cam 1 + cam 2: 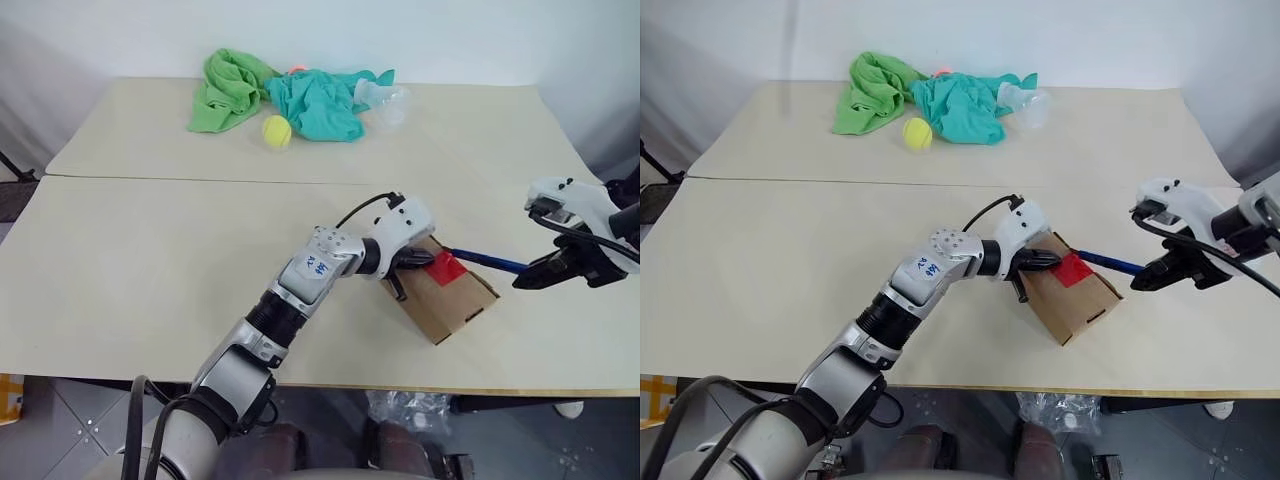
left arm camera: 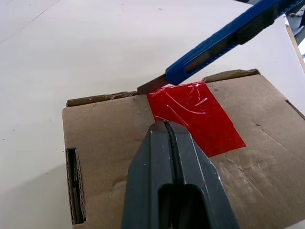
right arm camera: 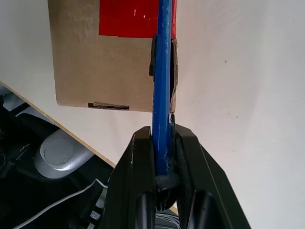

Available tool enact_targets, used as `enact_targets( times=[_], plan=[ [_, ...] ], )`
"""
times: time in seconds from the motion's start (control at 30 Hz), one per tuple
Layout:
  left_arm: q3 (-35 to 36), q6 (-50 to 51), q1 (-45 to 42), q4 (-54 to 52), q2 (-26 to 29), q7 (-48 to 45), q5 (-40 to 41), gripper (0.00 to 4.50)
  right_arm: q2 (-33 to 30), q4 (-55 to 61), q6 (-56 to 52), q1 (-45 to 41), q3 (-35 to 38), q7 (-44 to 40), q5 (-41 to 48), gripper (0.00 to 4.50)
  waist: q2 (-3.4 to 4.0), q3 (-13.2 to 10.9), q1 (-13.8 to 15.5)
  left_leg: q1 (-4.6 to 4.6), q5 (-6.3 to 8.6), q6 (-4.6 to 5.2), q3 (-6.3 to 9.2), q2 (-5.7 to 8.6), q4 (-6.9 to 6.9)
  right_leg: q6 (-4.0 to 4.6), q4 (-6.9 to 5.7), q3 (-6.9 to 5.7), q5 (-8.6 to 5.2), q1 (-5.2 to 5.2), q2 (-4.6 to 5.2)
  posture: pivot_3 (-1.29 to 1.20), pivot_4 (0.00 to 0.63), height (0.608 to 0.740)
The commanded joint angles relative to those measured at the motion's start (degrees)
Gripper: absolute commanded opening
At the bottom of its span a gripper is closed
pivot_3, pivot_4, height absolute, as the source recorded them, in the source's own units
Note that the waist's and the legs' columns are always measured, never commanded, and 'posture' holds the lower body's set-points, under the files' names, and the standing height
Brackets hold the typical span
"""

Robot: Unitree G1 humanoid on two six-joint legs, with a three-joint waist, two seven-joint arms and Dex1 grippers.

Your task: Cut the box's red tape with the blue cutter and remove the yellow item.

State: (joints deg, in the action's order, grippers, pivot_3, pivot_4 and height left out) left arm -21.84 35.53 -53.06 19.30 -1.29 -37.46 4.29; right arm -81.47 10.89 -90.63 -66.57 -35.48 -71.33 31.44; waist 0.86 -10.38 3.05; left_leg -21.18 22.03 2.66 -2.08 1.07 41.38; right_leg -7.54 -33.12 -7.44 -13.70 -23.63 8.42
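— Where is the box (image 1: pixel 447 293) sitting?
— On the counter (image 1: pixel 150 260), near its front edge; the left gripper (image 2: pixel 165 128), jaws closed, is pressing on its top.
— And the right gripper (image 3: pixel 163 143)?
— Its jaws are gripping the blue cutter (image 1: pixel 485 261), whose blade is touching the red tape (image 2: pixel 195 117).

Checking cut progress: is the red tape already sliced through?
No, the red tape looks whole, with the cutter blade only at its edge on the box.

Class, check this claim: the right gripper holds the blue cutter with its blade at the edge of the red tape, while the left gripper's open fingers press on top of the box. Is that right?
Not quite. The left gripper is shut, as the left wrist view shows: its fingers are pressed together on the box. The rest stands: the right gripper holds the blue cutter, blade at the edge of the red tape.
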Motion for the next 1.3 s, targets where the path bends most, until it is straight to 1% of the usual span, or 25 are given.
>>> enact_targets(
  times=[0.03,0.13,0.33,0.53,0.7,1.07,1.3],
  plan=[
    [-0.87,1.17,0.88,3.55,0.45,1.34,-2.22,0.00,-1.07,1.84,-0.69,0.60,0.18,-2.19,1.23,0.17,0.00,0.00,-0.01,0.00,0.00,0.00,0.00,0.00,0.00,0.00,0.00,0.00,0.00,0.00,0.00,0.00,0.150,0.740],
    [-0.87,1.27,0.95,3.36,0.42,1.40,-2.21,0.00,-0.63,1.66,-0.76,0.41,0.36,-2.09,1.06,0.17,0.00,0.00,0.00,0.00,0.00,0.00,0.00,0.01,0.00,0.00,0.01,0.01,0.00,0.00,0.01,0.00,0.150,0.740],
    [-0.98,0.37,0.86,3.47,0.21,1.43,-2.33,0.00,3.65,-2.18,-0.38,-2.30,0.92,-0.55,-0.43,0.17,0.00,0.00,-0.20,0.02,0.00,0.00,-0.02,0.01,0.02,-0.01,0.00,0.03,0.01,0.01,0.01,0.00,0.150,0.740],
    [-1.15,-0.23,1.20,3.51,0.32,1.31,-2.35,0.00,4.59,-3.78,-1.84,-5.33,0.07,-0.50,-0.51,0.17,0.01,0.00,-0.29,0.02,-0.02,0.00,-0.03,0.00,0.02,-0.01,-0.10,0.04,0.01,-0.04,0.01,0.00,0.150,0.740],
    [-1.33,-0.44,1.22,3.39,0.18,1.17,-2.31,0.00,4.27,-3.74,-1.87,-8.38,-4.17,-1.30,-1.27,0.17,0.01,0.00,-0.29,0.01,-0.02,0.00,-0.04,0.01,0.02,-0.01,-0.10,0.05,0.01,-0.06,0.01,0.00,0.150,0.740],
    [-1.75,-0.49,1.67,2.61,0.09,1.12,-2.22,0.00,7.30,-8.10,-1.87,-14.20,-11.11,-2.02,-1.45,0.17,0.01,0.00,-0.40,-0.02,-0.02,0.00,-0.04,0.02,0.00,-0.01,-0.28,0.05,0.01,-0.09,0.01,0.00,0.150,0.740],
    [-1.63,-0.33,1.70,2.10,0.42,1.10,-2.18,0.00,7.40,-9.15,-1.87,-14.61,-12.44,-1.72,-2.43,0.17,0.01,0.00,-0.38,-0.03,-0.02,0.00,-0.04,0.02,-0.01,-0.01,-0.30,0.04,0.01,-0.09,0.00,0.00,0.150,0.740]
  ],
)
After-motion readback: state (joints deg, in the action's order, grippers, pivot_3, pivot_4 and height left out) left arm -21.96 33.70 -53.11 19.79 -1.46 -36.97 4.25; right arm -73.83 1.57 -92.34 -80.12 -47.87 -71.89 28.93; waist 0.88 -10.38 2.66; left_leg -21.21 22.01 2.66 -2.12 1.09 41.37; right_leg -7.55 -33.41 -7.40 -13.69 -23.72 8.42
